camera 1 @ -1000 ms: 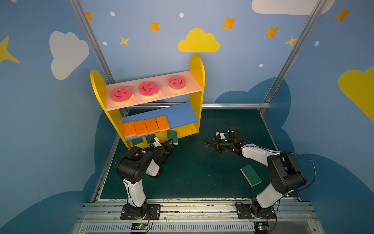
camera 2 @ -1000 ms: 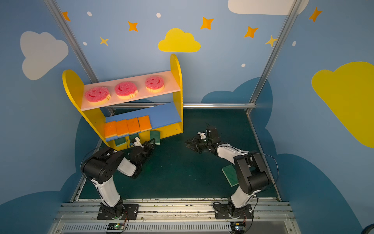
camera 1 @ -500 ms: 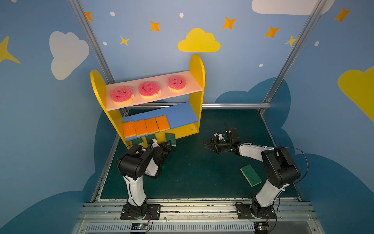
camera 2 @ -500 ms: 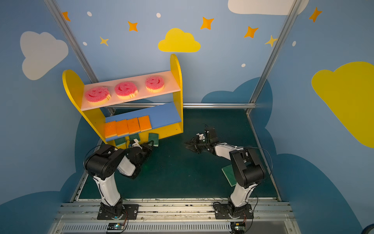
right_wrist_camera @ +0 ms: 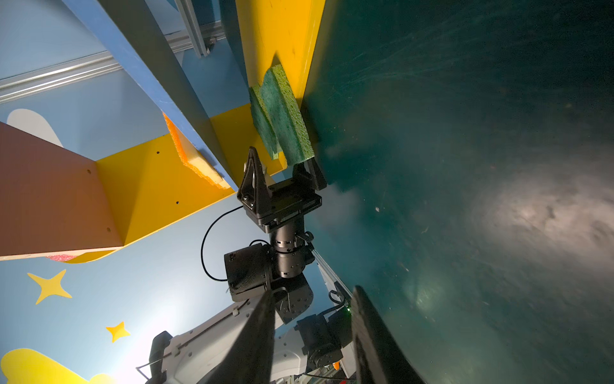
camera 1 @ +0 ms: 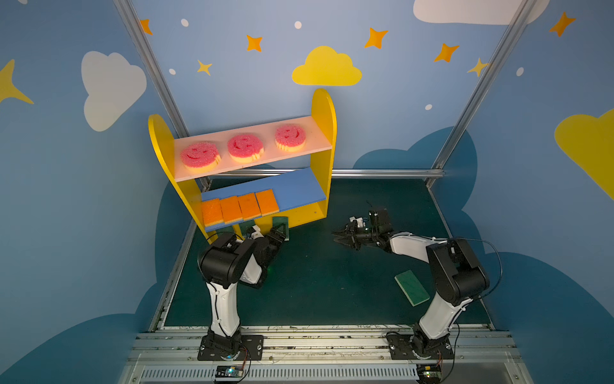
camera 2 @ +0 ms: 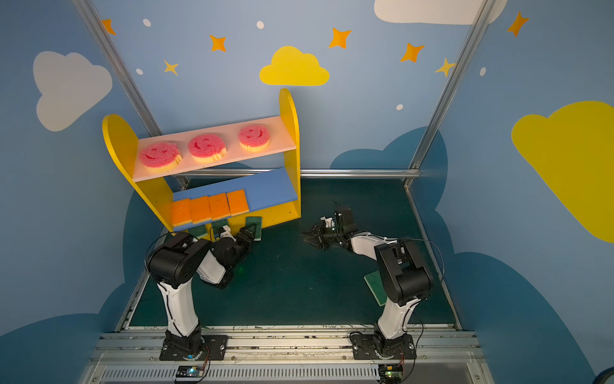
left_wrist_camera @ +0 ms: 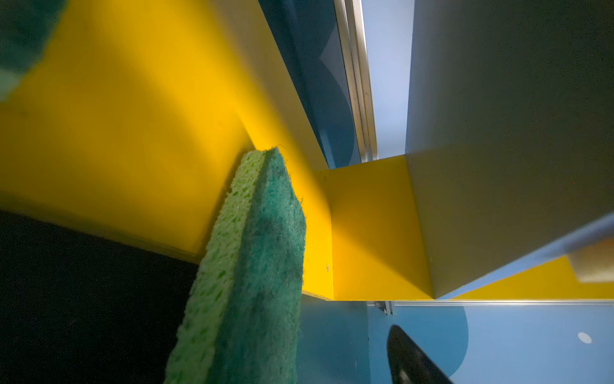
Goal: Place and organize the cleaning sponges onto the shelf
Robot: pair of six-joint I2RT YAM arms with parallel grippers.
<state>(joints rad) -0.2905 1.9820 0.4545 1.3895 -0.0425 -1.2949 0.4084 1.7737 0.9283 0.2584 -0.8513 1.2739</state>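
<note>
The shelf [camera 1: 319,113] stands at the back left. Three pink smiley sponges [camera 1: 245,148] lie on its pink board, and several orange sponges [camera 1: 239,207] sit in a row on its blue board. A green sponge [camera 1: 280,222] [left_wrist_camera: 252,266] stands on edge against the yellow base. My left gripper [camera 1: 277,232] [right_wrist_camera: 282,166] is open around its near end, with one finger [left_wrist_camera: 412,359] well clear of it. More green sponges [camera 2: 199,230] show under the blue board. Another green sponge [camera 1: 412,287] lies flat on the mat at the right. My right gripper [camera 1: 337,237] [right_wrist_camera: 312,332] hovers mid-mat, open and empty.
The dark green mat [camera 1: 315,282] is bounded by blue walls and metal frame posts [camera 1: 465,99]. The right half of the blue board [camera 1: 299,189] is bare. A metal rail [camera 1: 315,342] runs along the front, carrying both arm bases.
My left gripper has opened around the green sponge at the shelf's base. The right gripper has drifted slightly left, staying open.
</note>
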